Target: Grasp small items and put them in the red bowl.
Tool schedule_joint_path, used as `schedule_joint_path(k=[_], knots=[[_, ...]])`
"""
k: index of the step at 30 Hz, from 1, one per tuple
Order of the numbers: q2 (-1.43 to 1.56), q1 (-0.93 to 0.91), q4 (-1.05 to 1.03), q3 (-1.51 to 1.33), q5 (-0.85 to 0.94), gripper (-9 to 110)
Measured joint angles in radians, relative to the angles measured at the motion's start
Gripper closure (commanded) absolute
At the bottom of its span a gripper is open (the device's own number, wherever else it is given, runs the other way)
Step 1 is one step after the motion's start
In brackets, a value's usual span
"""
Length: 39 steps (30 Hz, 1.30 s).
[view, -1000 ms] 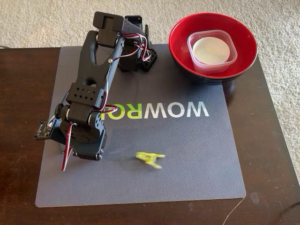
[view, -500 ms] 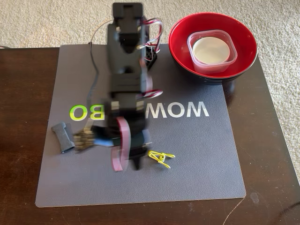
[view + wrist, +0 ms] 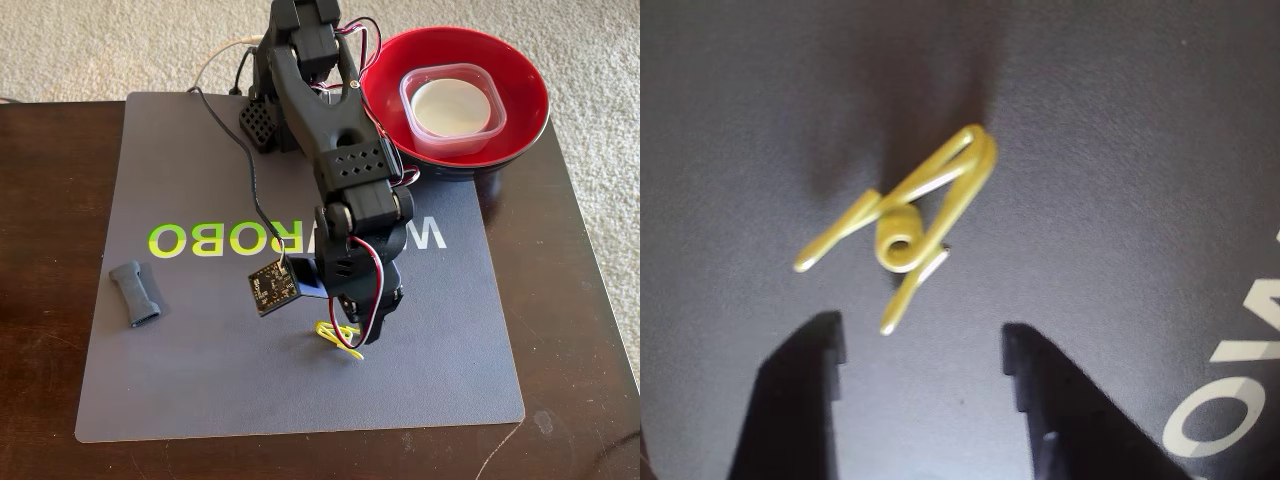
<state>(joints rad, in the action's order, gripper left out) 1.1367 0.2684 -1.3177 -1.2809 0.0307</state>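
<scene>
A yellow-green wire clip (image 3: 338, 338) (image 3: 905, 215) lies on the grey mat near its front edge. My gripper (image 3: 922, 350) hangs right over it, open, with the two black fingertips just short of the clip and nothing between them. In the fixed view the gripper (image 3: 352, 322) points down at the clip. The red bowl (image 3: 520, 70) stands at the back right and holds a clear square plastic tub (image 3: 490, 128) with a small cream round bowl (image 3: 450, 105) inside it. A dark grey bone-shaped piece (image 3: 135, 293) rests on the mat at the left.
The grey mat (image 3: 450, 340) with WOWROBO lettering covers the dark wooden table (image 3: 45, 300). The arm's base (image 3: 262, 122) sits at the mat's back edge, with a black cable (image 3: 240, 160) trailing over the mat. Carpet lies beyond the table.
The arm has swung from the left side of the mat to the right and now hangs over the wire clip. The bone-shaped piece, hidden a second ago, lies uncovered.
</scene>
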Motion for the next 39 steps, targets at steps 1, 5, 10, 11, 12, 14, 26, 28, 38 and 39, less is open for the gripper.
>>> schedule_joint_path(k=[1,5,10,11,12,14,26,28,38,39], knots=[[0.000,0.000,0.000,-0.002,0.000,83],[-0.002,-0.008,0.008,-0.002,0.000,84],[-0.043,-0.063,0.041,-0.002,-0.015,84],[-0.057,-0.067,0.049,-0.002,-0.021,84],[-0.072,-0.067,0.057,-0.002,-0.026,84],[-0.095,-0.067,0.067,-0.002,-0.037,84],[-0.129,-0.074,0.104,0.011,-0.057,101],[-0.130,-0.074,0.104,0.008,-0.057,101],[-0.112,-0.072,0.101,0.003,-0.057,101],[-0.100,-0.072,0.084,-0.002,-0.058,101]])
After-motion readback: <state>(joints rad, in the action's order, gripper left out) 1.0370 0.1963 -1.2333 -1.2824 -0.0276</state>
